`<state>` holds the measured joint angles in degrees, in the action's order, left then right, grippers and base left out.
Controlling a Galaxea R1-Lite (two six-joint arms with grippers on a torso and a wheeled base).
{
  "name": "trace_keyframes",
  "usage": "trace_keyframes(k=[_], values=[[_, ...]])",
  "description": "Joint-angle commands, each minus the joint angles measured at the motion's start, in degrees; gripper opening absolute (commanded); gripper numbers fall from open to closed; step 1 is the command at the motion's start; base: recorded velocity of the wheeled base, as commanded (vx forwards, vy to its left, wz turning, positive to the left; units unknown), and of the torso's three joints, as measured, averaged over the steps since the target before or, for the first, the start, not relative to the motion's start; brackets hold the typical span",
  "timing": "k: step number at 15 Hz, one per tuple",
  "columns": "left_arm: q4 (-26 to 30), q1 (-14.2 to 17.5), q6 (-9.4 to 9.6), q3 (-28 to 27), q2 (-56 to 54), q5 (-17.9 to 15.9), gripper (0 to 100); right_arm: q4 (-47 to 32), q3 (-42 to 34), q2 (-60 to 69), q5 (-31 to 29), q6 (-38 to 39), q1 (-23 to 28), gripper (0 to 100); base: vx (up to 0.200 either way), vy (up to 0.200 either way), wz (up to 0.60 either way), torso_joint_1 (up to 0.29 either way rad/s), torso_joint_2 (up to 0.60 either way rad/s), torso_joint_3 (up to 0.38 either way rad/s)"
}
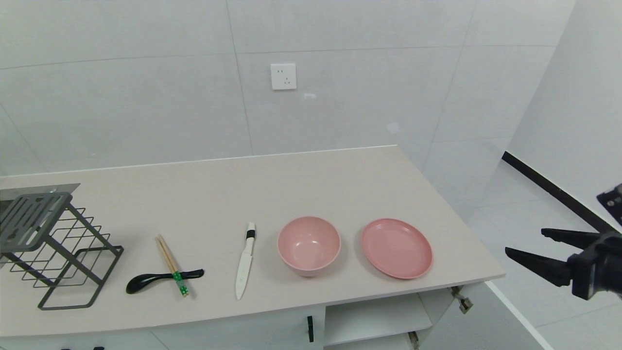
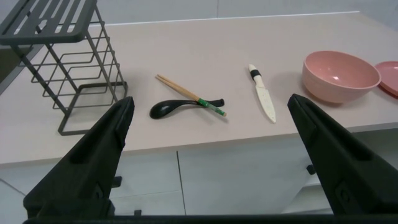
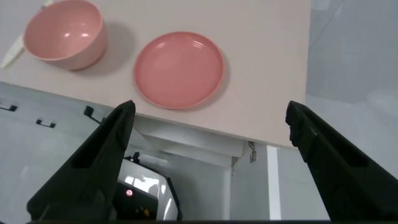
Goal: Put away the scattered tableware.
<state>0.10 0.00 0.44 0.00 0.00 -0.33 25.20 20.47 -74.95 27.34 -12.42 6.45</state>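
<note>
The right hand (image 1: 524, 240) hangs spread and empty off the worktop's (image 1: 291, 184) 3 o'clock end, and the left hand (image 2: 209, 102), likewise released, faces the spoon (image 1: 146, 280). The plate (image 1: 396, 248) lies at 3 o'clock of the bowl (image 1: 308, 245), near the front edge. A shallow side-on grab could push it off.

Bowl (image 1: 308, 245) left of plate (image 1: 396, 248)
</note>
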Motion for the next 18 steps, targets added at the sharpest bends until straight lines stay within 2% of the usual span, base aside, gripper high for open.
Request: trace_keyframes(k=[1,4,7,11,14,18], values=[[-0.1,0.0,0.00,0.0,0.1,0.0,100,5.6,0.9,-12.9,-1.5,-1.6,-0.2,100,0.000,0.000,0.00,0.000,0.00,0.000],[0.0,0.0,0.00,0.0,0.1,0.0,100,14.9,0.3,-21.6,-1.5,-1.6,-1.2,100,0.000,0.000,0.00,0.000,0.00,0.000],[0.0,0.0,0.00,0.0,0.1,0.1,100,21.1,0.3,-24.7,-1.5,-1.5,-3.5,100,0.000,0.000,0.00,0.000,0.00,0.000],[0.0,0.0,-0.09,0.0,0.1,0.2,100,22.8,0.8,-27.4,-1.6,-1.5,-6.1,100,0.000,0.000,0.00,0.000,0.00,0.000],[-0.1,0.0,-0.26,0.0,0.1,0.2,100,28.3,1.5,-31.3,-1.9,-1.5,-8.0,100,0.000,0.000,0.00,0.000,0.00,0.000],[0.0,0.0,-0.18,0.0,0.1,0.2,100,34.3,1.7,-37.9,-1.9,-1.4,-8.1,100,0.000,0.000,0.00,0.000,0.00,0.000]])
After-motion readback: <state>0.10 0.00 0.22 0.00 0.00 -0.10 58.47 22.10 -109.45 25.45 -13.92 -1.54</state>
